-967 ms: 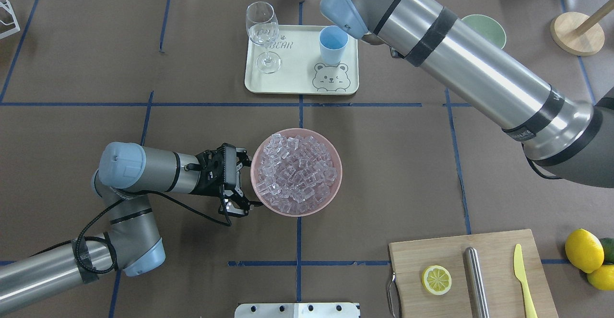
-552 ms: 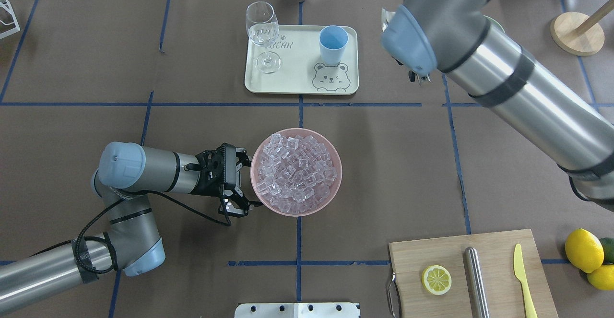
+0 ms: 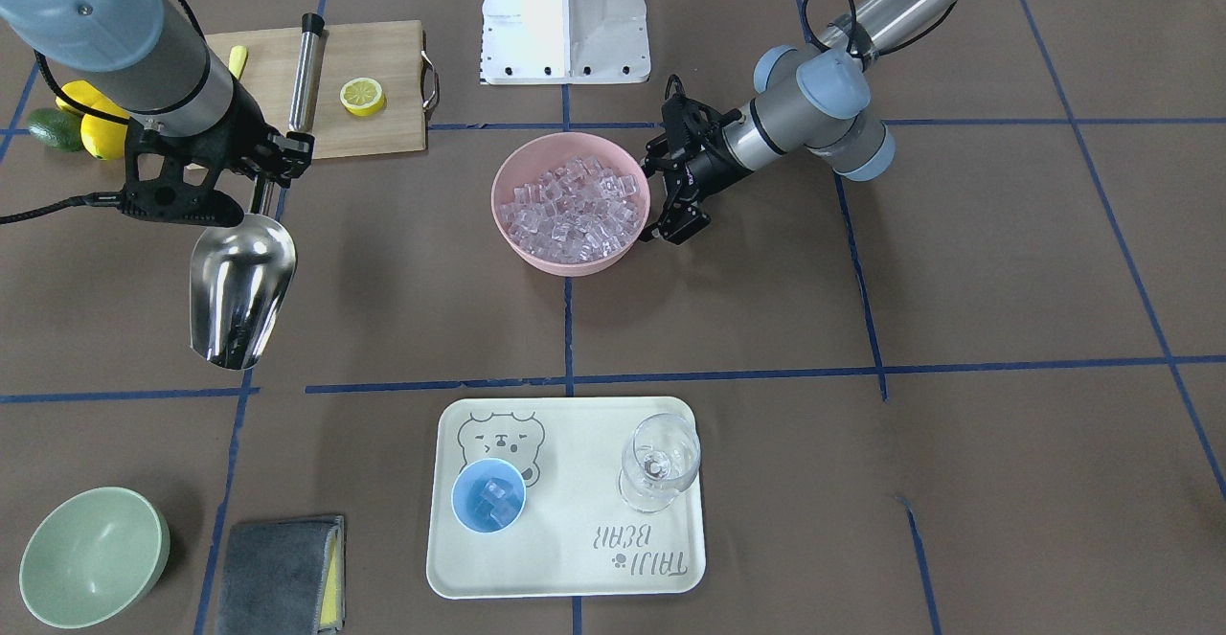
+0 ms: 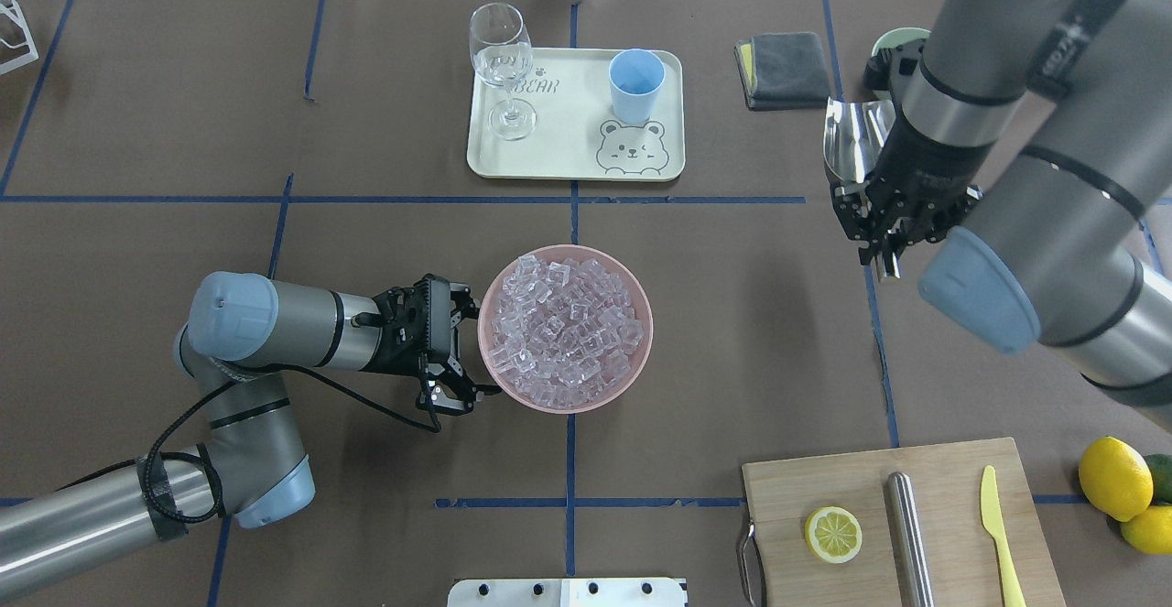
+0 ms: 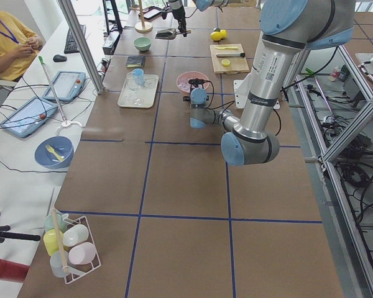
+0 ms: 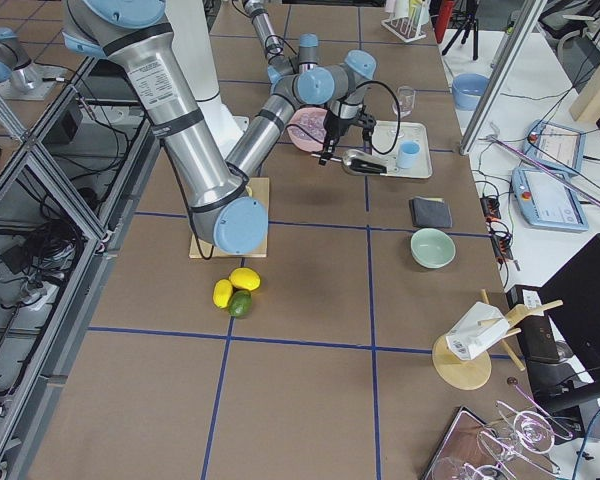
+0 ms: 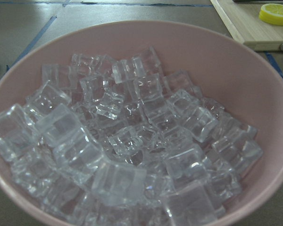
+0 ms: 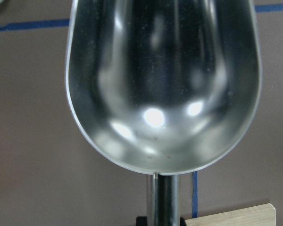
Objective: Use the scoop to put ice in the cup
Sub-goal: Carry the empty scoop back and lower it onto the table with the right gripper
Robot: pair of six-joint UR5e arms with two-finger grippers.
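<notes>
1. On the tray's far right corner, just past the bear drawing, the cup stands upright with a few cubes of ice inside it.
2. Far more ice fills the pink bowl near the table's middle.
3. The scoop is empty, its trough bare and shiny. It hangs over bare table toward the right end, well apart from tray and bowl, mouth toward the far edge.
4. The right gripper is clamped on the scoop's thin handle.
5. The left gripper slants down against the pink bowl's left side, jaws spread wide and holding nothing. I cannot tell whether its fingertips touch the rim.
6. The tray sits at the middle of the far edge, with a stemmed glass on its far left corner.
7. At the near edge, toward the right end, a cutting board carries a lemon slice, a steel cylinder and a yellow knife.
8. A green bowl and a grey cloth lie by the far right corner.
</notes>
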